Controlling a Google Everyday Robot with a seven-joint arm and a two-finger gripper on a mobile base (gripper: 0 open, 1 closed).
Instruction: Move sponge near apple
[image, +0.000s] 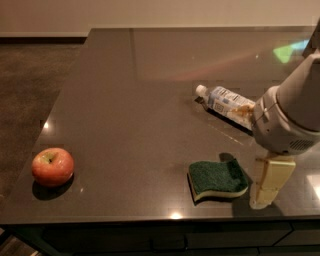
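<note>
Green sponge (218, 178): by desk (130, 100) front edge
Red apple (52, 166): far left
Pale pincer (262, 197): just right of sponge, grip unclear

The gripper (267, 187) hangs just right of the sponge (218, 179), near the dark table's (140, 100) front edge. Open tabletop runs from the sponge to the apple (52, 166) at far left. A plastic bottle (227, 102) lies on its side behind the sponge, partly hidden by the arm (295, 110).
</note>
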